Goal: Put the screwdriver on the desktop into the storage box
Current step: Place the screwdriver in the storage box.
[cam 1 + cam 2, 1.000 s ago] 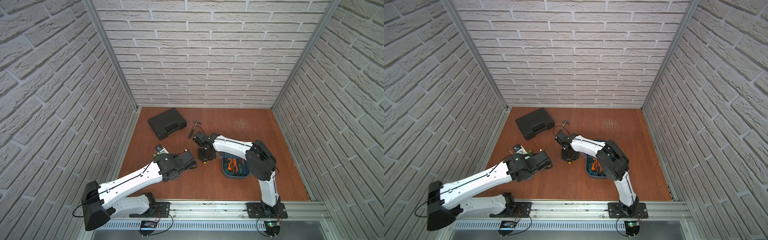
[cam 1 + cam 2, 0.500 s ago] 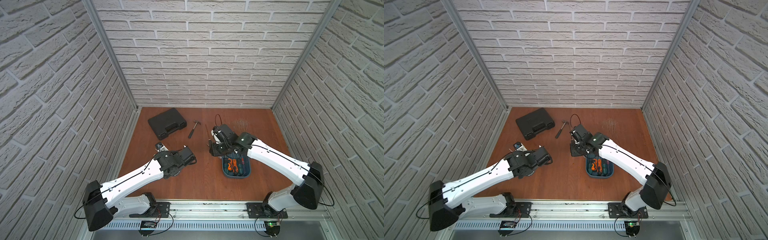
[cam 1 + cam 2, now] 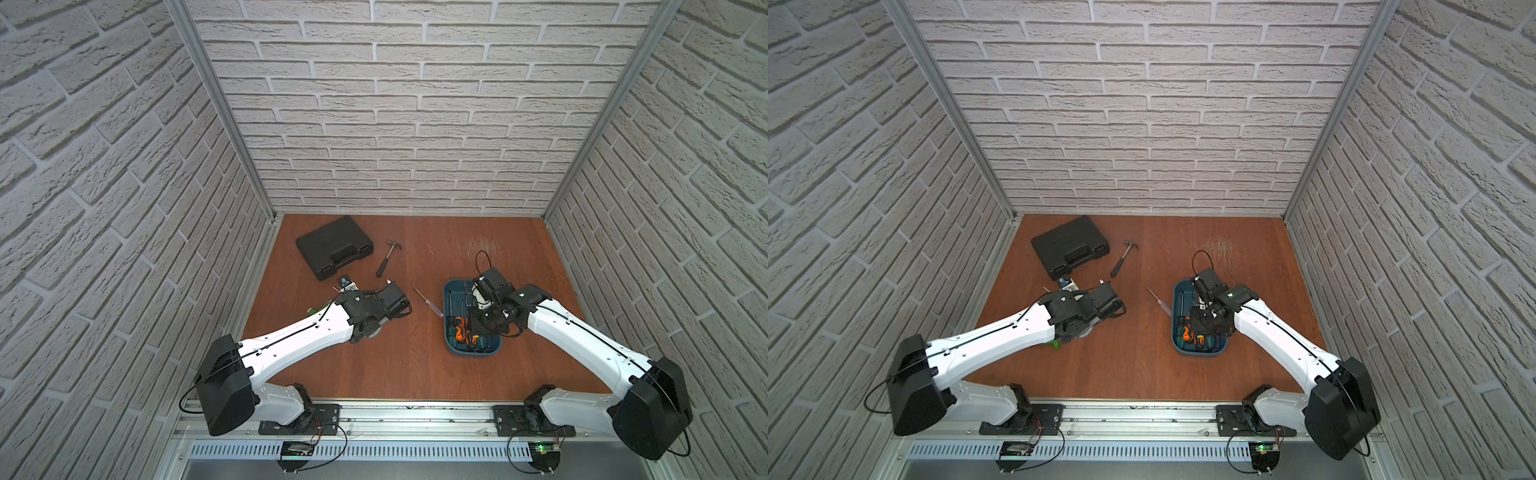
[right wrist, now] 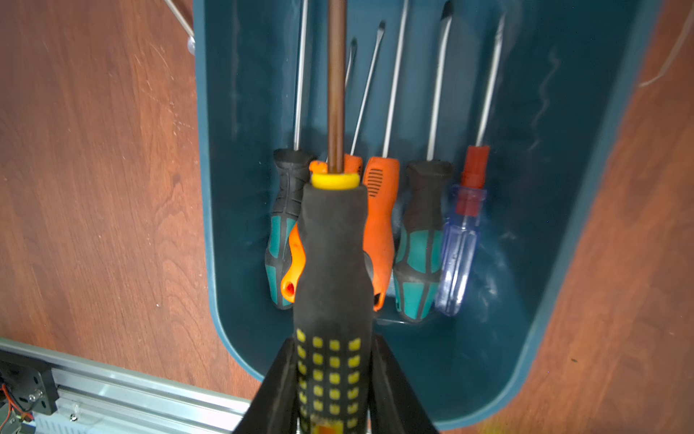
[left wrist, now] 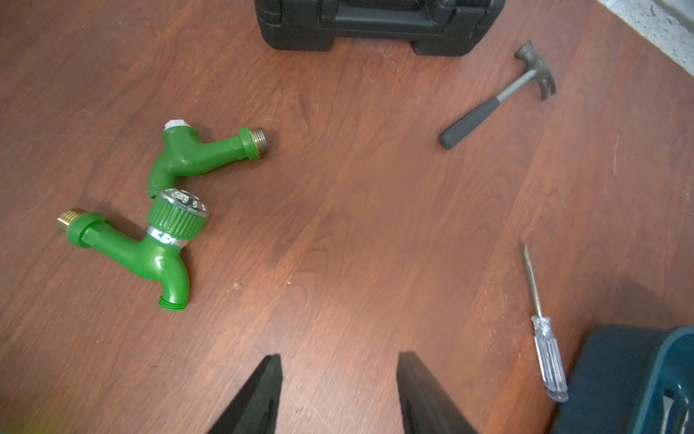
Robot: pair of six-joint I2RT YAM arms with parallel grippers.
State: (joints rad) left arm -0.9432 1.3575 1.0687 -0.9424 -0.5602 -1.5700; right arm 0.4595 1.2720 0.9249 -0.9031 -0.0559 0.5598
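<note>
clamping screwdriver (image 4: 332, 263), right pincer (image 4: 333, 340), knob (image 5: 178, 218) lettering blurred

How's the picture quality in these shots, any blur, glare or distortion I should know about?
Right wrist view: the gripped black-and-yellow screwdriver sits near the lens and looks soft; pale glare streaks on the storage box. Left wrist view: sharp, glossy highlights on the green taps, left fingers dark silhouettes. Both top views: wide-angle, wall posts splay outward.

Robot lab booth: faux-brick walls (image 3: 415, 124), aluminium rail (image 3: 415, 417).
</note>
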